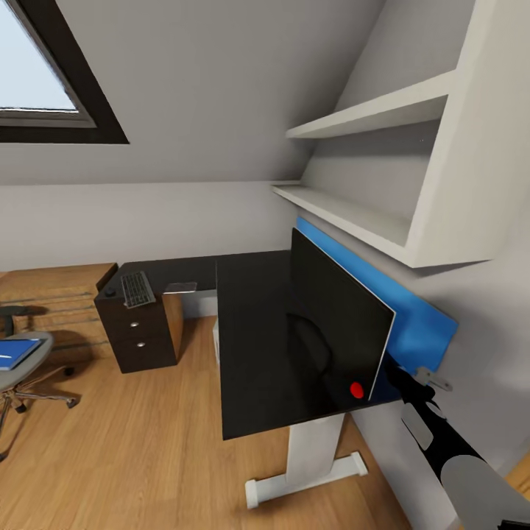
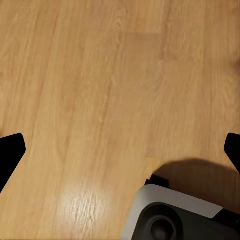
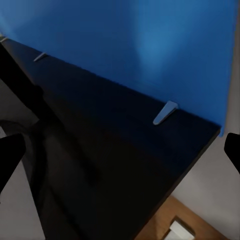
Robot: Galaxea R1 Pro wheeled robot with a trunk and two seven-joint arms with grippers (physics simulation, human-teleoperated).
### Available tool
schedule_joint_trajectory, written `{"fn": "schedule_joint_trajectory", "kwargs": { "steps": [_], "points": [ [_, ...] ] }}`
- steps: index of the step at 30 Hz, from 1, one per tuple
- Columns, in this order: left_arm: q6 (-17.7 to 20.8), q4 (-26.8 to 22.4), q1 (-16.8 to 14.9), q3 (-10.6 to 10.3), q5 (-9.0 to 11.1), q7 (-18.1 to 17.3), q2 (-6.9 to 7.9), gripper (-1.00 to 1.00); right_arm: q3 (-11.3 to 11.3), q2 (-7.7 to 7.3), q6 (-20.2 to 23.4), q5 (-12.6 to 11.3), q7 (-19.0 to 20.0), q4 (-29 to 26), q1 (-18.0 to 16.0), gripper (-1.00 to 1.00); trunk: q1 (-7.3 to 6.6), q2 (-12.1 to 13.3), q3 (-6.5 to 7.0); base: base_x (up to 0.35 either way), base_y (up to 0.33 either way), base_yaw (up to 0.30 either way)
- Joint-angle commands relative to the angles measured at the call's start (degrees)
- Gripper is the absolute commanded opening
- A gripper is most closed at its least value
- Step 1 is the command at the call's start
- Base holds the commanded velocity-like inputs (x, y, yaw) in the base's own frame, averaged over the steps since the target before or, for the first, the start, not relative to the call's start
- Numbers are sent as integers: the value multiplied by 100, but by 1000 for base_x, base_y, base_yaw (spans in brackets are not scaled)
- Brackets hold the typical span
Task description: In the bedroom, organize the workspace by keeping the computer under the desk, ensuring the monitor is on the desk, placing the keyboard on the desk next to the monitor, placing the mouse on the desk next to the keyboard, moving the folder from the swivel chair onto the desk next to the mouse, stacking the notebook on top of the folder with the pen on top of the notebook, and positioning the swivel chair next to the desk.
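One item, the monitor (image 1: 335,331), stands on the desk (image 1: 254,346); your folder (image 1: 16,353) waits on the swivel chair (image 1: 26,364), both grippers spread empty.

head cam high over desk (image 1: 258,331), R wrist close

No readable text, label, brand, number or sign found in any view. Keyboard (image 1: 138,288) on far desk section: keys too small, legends not legible. Monitor (image 1: 335,327) screen dark, only plain red dot (image 1: 357,390) shown near lower corner, no lettering. Blue panel (image 1: 401,309) behind monitor unmarked. Blue folder (image 1: 16,352) on chair (image 1: 22,368) at left: no title legible.
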Motion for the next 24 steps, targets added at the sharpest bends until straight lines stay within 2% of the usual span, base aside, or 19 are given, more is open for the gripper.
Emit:
{"fn": "schedule_joint_trajectory", "kwargs": {
  "steps": [1, 16, 24],
  "points": [
    [-6, -9, -3, -49, 17, 47, 4, 100, 12, -2, -23, -60, -8, 1, -5, 100, 4, -13, -13, 6, 0, 51],
    [-2, -9, -3, -49, 17, 45, 4, 100, 9, -2, -23, -53, 120, -7, -2, 100, 4, -13, -13, 1, 0, 163],
    [-15, -9, -3, -49, 17, 46, 4, 100, 8, -2, -23, 227, 124, -7, -2, 100, 4, -13, -13, 0, 0, 175]
  ]
}}
